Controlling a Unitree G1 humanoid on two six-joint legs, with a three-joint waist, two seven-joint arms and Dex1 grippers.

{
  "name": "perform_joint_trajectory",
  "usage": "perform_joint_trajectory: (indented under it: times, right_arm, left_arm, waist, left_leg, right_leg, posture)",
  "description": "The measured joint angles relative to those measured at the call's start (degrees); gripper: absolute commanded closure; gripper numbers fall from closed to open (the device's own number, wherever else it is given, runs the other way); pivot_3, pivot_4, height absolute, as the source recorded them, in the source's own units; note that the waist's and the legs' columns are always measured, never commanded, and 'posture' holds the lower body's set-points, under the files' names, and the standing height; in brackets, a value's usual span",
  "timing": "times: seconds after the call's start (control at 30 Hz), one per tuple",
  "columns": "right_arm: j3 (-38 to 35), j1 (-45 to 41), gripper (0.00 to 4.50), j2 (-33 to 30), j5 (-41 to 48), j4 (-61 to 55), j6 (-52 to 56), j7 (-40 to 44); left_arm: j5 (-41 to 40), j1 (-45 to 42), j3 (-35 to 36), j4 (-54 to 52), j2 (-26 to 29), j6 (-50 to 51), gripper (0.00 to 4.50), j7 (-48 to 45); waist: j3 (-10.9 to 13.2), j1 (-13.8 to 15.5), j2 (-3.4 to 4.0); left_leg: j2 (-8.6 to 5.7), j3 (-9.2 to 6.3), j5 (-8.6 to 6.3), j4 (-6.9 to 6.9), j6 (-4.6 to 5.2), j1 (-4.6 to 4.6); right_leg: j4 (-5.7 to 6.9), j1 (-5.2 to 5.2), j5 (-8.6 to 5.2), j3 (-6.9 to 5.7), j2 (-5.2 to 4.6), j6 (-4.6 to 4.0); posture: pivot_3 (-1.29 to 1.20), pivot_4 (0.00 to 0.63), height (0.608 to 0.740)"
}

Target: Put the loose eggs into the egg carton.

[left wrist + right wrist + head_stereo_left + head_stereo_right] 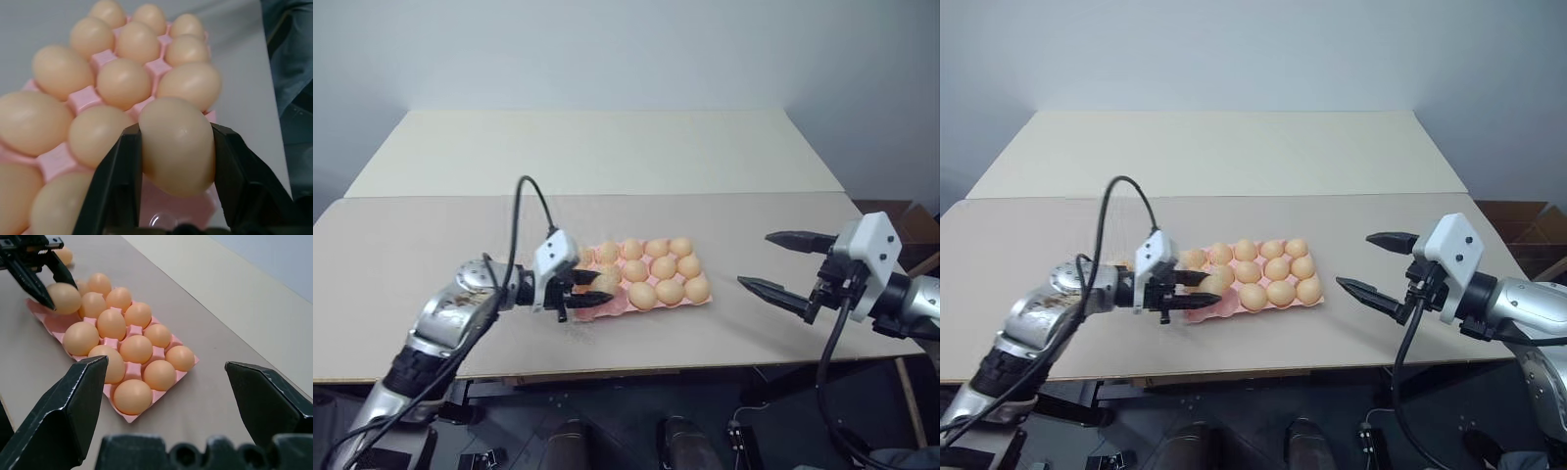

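The pink egg carton (pixel 128 418) lies on the table in front of me, with pale orange-tan eggs in most of its cups. My left gripper (pixel 599 288) is at the carton's near left corner, shut on one loose egg (pixel 177 144). That egg sits between the two black fingers (pixel 122 171), just above the near-row cup next to the corner one. Another loose egg (pixel 63 255) lies on the table past the left gripper. My right gripper (pixel 755 259) hovers to the right of the carton, open wide and empty.
The carton rests on a beige tabletop (pixel 607 157) with a seam across it behind the carton. The table's front edge runs just below the grippers. A black cable (pixel 519 225) loops up from the left wrist.
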Motion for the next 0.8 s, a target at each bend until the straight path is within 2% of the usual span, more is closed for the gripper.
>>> perform_joint_trajectory:
  times: [0.1, 0.17, 0.27, 0.37, 0.47, 0.57, 0.7, 0.8]
  right_arm:
    - [0.0, 0.1, 0.0, 0.0, 0.0, -0.2, 0.0, -0.2]
    - [0.0, 0.1, 0.0, 0.0, 0.1, -0.4, 0.0, -0.3]
    - [0.0, 0.1, 0.0, 0.0, 0.4, -0.4, 0.0, -0.7]
    - [0.0, 0.1, 0.0, 0.0, 1.1, -0.4, 0.0, -1.0]
    - [0.2, -0.2, 0.0, 0.0, 1.9, -0.6, 0.0, -1.0]
    - [0.8, -0.1, 0.0, 0.0, 2.0, -0.3, 0.0, -0.5]
    - [2.3, -1.8, 0.0, 0.0, 2.0, 1.6, -0.4, 1.3]
    - [3.8, -3.2, 0.0, -0.1, 1.4, 3.7, -1.2, 2.8]
  left_arm:
    - [0.0, -0.1, -0.3, 0.0, -0.8, -0.1, 0.55, -0.4]
    - [0.0, -0.2, -0.5, -0.1, -0.9, 0.1, 0.02, -0.5]
    - [0.0, -0.2, -0.4, -0.3, -0.5, 0.5, 0.02, -0.5]
    - [-0.8, -0.2, 3.1, -0.9, 2.1, 0.8, 0.02, -0.4]
    - [-3.3, 1.6, 12.1, -2.0, 7.5, 0.1, 0.02, -1.2]
    - [-5.6, 9.0, 22.9, -2.2, 12.5, -1.8, 0.02, -3.9]
    - [-6.7, 21.2, 35.3, -1.3, 14.7, -7.4, 0.02, -9.1]
    - [-7.8, 27.2, 43.0, -1.0, 15.1, -9.6, 0.02, -11.9]
  waist:
    - [0.0, 0.1, 0.0]
    - [0.0, 0.1, 0.0]
    - [0.0, 0.1, 0.0]
    - [0.0, -0.1, 0.0]
    - [0.0, -0.6, 0.0]
    - [0.0, -1.3, 0.01]
    - [0.0, -1.1, 0.01]
    - [0.0, -0.6, 0.01]
  left_leg:
    - [0.0, -0.02, 0.0, 0.02, 0.0, 0.03]
    - [0.0, -0.04, 0.0, 0.04, 0.0, 0.04]
    - [0.0, -0.05, 0.0, 0.03, 0.0, 0.04]
    - [0.02, -0.08, 0.0, 0.02, 0.0, 0.02]
    - [0.04, -0.08, 0.0, -0.02, 0.0, 0.05]
    - [0.06, -0.06, 0.0, -0.05, 0.0, 0.09]
    - [0.1, -0.02, 0.0, -0.03, 0.0, 0.09]
    - [0.09, -0.01, 0.0, -0.02, -0.01, 0.1]
  right_leg:
    - [0.03, 0.02, -0.02, -0.01, 0.0, 0.05]
    - [0.04, 0.03, -0.11, -0.01, 0.0, 0.2]
    - [0.04, 0.03, -0.11, -0.01, 0.0, 0.19]
    - [0.04, 0.0, -0.1, -0.02, 0.01, 0.17]
    - [0.05, -0.01, -0.11, 0.0, 0.01, 0.18]
    - [0.04, -0.01, -0.13, 0.0, -0.01, 0.15]
    - [0.05, -0.03, -0.26, -0.05, -0.06, -0.08]
    - [0.05, -0.02, -0.45, -0.1, -0.1, -0.29]
  posture:
    - [0.0, 0.15, 0.74]
    - [0.0, 0.15, 0.74]
    - [0.0, 0.15, 0.74]
    - [0.0, 0.15, 0.74]
    - [0.0, 0.15, 0.74]
    - [0.0, 0.15, 0.74]
    - [0.0, 0.15, 0.74]
    - [0.0, 0.15, 0.74]
